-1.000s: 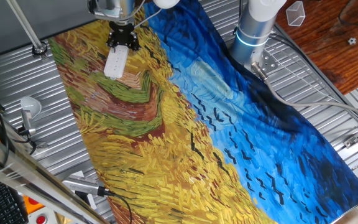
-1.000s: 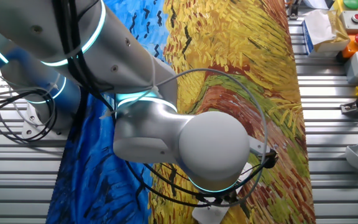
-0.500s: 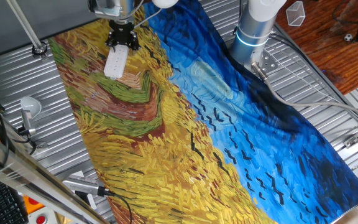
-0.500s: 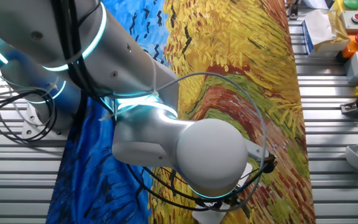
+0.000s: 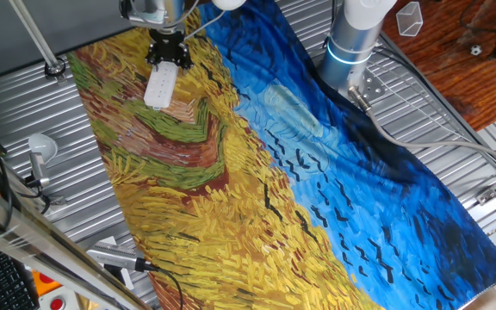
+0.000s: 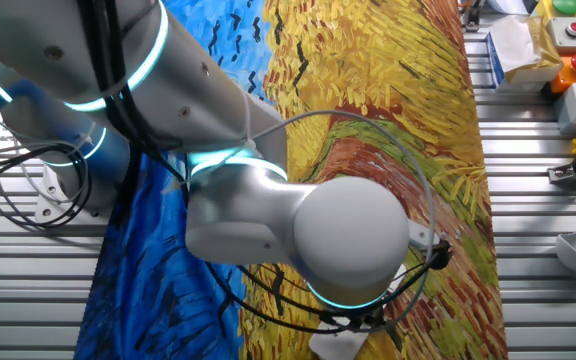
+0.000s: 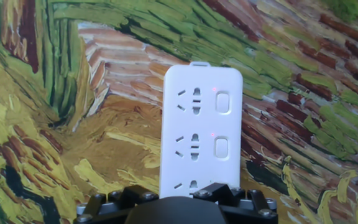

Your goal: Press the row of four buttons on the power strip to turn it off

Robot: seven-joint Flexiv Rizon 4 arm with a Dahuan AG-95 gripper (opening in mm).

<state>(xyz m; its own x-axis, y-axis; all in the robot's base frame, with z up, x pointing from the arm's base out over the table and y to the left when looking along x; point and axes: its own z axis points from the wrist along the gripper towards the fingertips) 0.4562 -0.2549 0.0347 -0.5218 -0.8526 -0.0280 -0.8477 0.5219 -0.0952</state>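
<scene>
The power strip is a small white bar lying on the yellow part of the painted cloth at the far left of one fixed view. My gripper hangs over its far end, right above it. In the hand view the power strip runs away from the black gripper body, which covers its near end. Two pale buttons of the row show along its right side, each with a faint red light beside it; the rest are hidden under the gripper. No view shows the fingertips. In the other fixed view the arm hides most of the strip.
The painted cloth covers the slatted metal table. A grey-white ladle lies at the left edge, and a silver-black cabled gadget lies at the front left. The arm's base is at the back right. Button boxes sit beside the cloth.
The arm's wrist housing shifted slightly in the other fixed view. The gripper stays over the strip's end, and the strip has not moved.
</scene>
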